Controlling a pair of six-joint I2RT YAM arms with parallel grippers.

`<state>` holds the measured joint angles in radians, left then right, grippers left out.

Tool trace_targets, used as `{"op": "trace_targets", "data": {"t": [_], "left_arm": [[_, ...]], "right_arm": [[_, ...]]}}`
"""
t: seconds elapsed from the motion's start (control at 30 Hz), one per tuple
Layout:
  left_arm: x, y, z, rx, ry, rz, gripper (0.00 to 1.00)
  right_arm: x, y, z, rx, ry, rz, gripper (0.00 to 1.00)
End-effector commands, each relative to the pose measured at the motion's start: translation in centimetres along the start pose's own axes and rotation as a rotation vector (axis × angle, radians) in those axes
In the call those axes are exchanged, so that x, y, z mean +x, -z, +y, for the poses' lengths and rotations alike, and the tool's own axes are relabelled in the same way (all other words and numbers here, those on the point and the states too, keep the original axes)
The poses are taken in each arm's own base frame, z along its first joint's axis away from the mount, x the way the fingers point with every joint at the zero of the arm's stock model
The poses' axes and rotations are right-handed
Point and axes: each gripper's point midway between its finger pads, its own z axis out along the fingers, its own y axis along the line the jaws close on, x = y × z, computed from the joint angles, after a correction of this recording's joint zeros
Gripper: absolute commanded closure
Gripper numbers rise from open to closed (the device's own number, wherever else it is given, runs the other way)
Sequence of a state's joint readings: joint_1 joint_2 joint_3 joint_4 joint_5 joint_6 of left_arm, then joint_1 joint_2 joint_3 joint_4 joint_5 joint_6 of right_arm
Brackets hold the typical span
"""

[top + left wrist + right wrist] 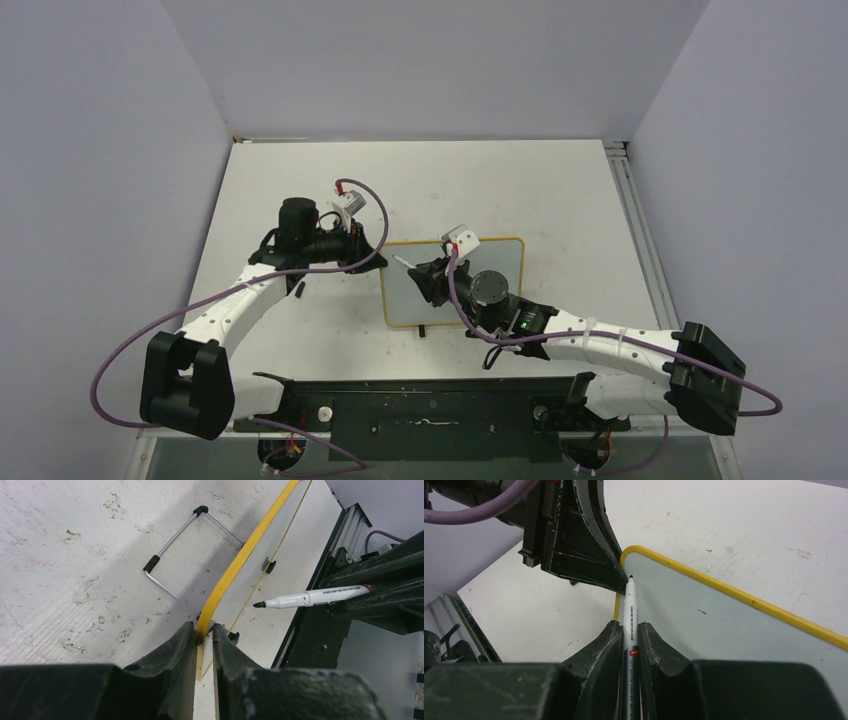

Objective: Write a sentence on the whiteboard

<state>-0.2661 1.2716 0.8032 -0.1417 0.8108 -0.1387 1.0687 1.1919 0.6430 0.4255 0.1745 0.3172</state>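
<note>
The whiteboard [405,300] sits at mid-table between the two arms, and no written words show on its pale face, so the step in hand looks like the very first stroke. To do it well the pen should begin high and to the left, leaving room for the line to run rightward; it should come down lightly, since a hard press would likely push the board back on its wire stand [152,563]; the strokes want to be slow and even, the tip held at a steady lean, and the hold on the board's rim firm whenever the pen drags.

The board's yellow frame [240,560] runs straight into the left gripper [204,632], whose jaws press on it from either side at the upper left corner; that is a pinch on the rim only, not a wrap round the board. The marker [630,612] is clamped between the jaws of the right gripper [629,630], its barrel lying along the fingers, cap off, black tip pointing out ahead; the tip lies just inside the frame at that same upper left corner, close beside the left gripper's fingers; whether it touches the surface I cannot tell. From above, the right gripper hangs over the board's left half and the left gripper sits at its corner; around them lies the scuffed white table [560,200].
</note>
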Motion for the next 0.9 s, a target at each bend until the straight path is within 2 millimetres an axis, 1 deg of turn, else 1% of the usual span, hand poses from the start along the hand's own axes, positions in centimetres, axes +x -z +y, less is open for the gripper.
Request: {"op": "trace_targets", "data": {"t": [0.0,0.43,0.7,0.87], "left_arm": [[-0.4,0.3,0.0,-0.023,-0.041,-0.007,1.0],[-0.3,0.3,-0.3,-0.016,-0.052,-0.003,1.0],[-0.3,0.3,-0.4,-0.011,-0.054,-0.002,1.0],[-0.3,0.3,-0.4,-0.01,-0.057,-0.001,1.0]], "right_arm": [[-2.8,-0.6,0.8,-0.012,-0.005,-0.094,0.95],[-2.7,-1.3,0.7,-0.003,0.004,-0.098,0.95],[-2.7,-1.5,0.3,0.018,0.007,-0.107,0.95],[-2.4,-1.8,0.0,0.033,0.015,-0.099,0.95]]}}
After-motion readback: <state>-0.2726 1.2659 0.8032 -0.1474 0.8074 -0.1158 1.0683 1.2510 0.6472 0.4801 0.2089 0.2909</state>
